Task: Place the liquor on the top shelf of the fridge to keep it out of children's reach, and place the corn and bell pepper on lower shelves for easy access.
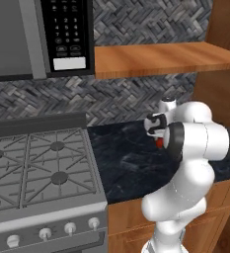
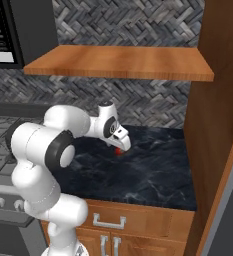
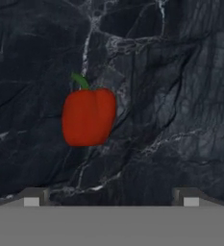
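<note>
The end effector [image 3: 111,199] hangs over the dark marble table [image 3: 180,72] with its fingers spread wide and nothing in them. The red bell pepper [image 3: 88,116] lies on the table right under it, a bit to one side.

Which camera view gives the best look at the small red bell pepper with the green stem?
The hand view: the small red bell pepper lies whole on the dark marble counter. Both base views show just a red sliver beside the white arm.

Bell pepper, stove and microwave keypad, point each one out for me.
bell pepper [image 3: 88,117]: hand view, middle of its red body.
stove [image 1: 57,146]: left base view, a rear burner.
microwave keypad [image 1: 67,29]: left base view, button panel.
</note>
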